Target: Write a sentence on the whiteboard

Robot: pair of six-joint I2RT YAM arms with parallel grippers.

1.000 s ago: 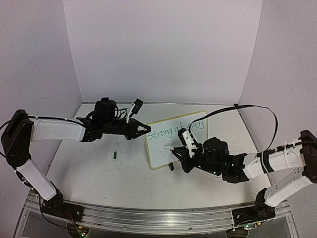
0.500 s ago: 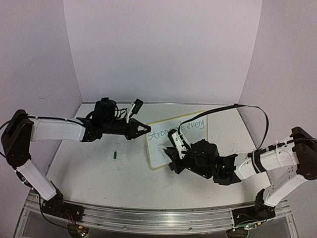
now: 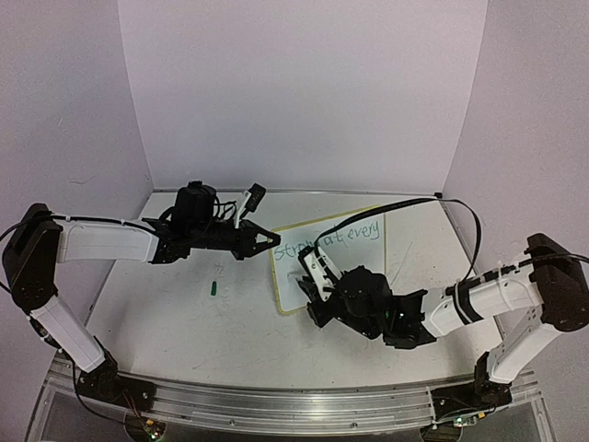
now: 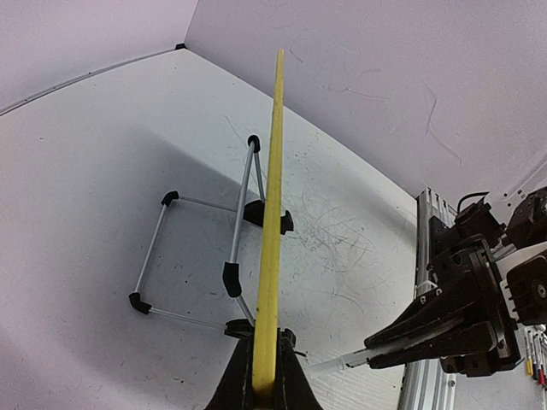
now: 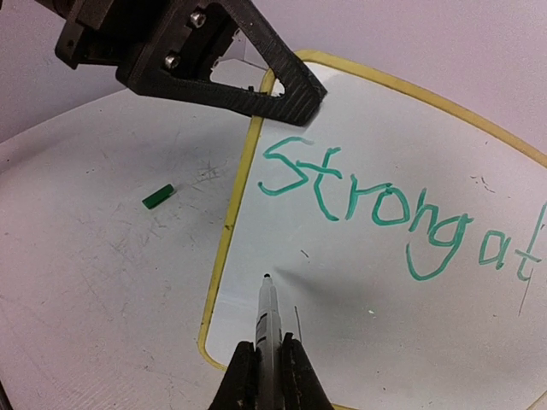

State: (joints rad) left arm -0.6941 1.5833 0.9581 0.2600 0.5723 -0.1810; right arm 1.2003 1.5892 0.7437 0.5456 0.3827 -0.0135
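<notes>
The whiteboard (image 3: 359, 253) stands tilted on the table, its yellow frame edge-on in the left wrist view (image 4: 273, 188). My left gripper (image 3: 273, 238) is shut on the frame at the board's upper left corner (image 4: 265, 384). Green words, the sentence (image 3: 336, 238), read "Strong at every"; "Strong at" (image 5: 367, 205) shows in the right wrist view. My right gripper (image 3: 308, 278) is shut on a grey marker (image 5: 267, 316), held between its fingertips (image 5: 267, 367). The tip points at the blank lower left of the whiteboard (image 5: 385, 290), below "Strong". Whether the tip touches is unclear.
A small green marker cap (image 3: 213, 287) lies on the table left of the board (image 5: 158, 196). A wire stand (image 4: 239, 213) props the board from behind. A black cable (image 3: 433, 201) arcs over the board's right side. An aluminium rail (image 3: 276, 405) runs along the near edge.
My right gripper has carried the marker a little leftward across the blank lower left part of the board. The left arm and the board have stayed still.
</notes>
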